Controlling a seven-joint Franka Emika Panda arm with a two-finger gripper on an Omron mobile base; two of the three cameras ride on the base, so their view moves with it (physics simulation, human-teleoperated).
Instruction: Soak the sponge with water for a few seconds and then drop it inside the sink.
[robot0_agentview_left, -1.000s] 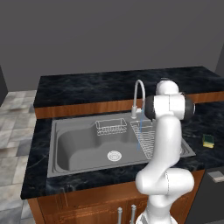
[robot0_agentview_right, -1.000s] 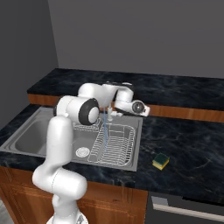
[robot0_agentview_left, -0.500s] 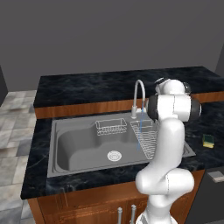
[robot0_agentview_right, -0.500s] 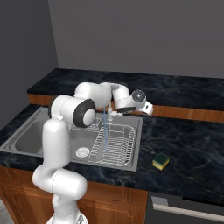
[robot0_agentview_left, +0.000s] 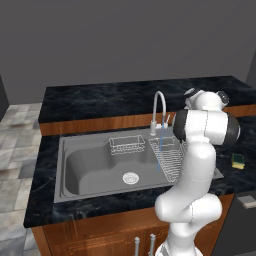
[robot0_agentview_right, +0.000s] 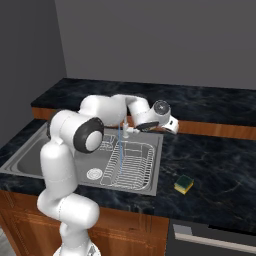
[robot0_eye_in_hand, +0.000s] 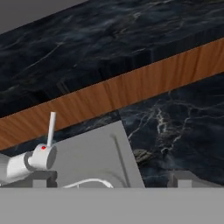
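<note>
The white arm's two-finger hand (robot0_agentview_right: 172, 125) is hovering above the back right corner of the large grey stainless-steel sink (robot0_agentview_right: 30, 150), close to the chrome gooseneck faucet (robot0_agentview_left: 158, 107) and its small lever. In the hand view the two grey fingertips (robot0_eye_in_hand: 43, 178) are standing well apart with nothing between them, so the hand is open and holding nothing.

A thin translucent blue stream of water (robot0_agentview_right: 120, 147) is running down from the faucet onto the wire dish rack (robot0_agentview_right: 131, 166) in the right part of the basin.

The small yellow sponge with the dark green top layer (robot0_agentview_right: 184, 184) is lying flat on the black marble table (robot0_agentview_right: 220, 165), well apart from the hand. It is sitting beyond the sink's right rim, nearer the front edge of the table. From the hand it lies to the robot's right, lower down and back toward the base. Its long axis appears to be running slightly diagonal to the table's front edge, though it is too small to tell exactly.

My judgement is that the next move calls for swinging away from the faucet and descending over the sponge.
</note>
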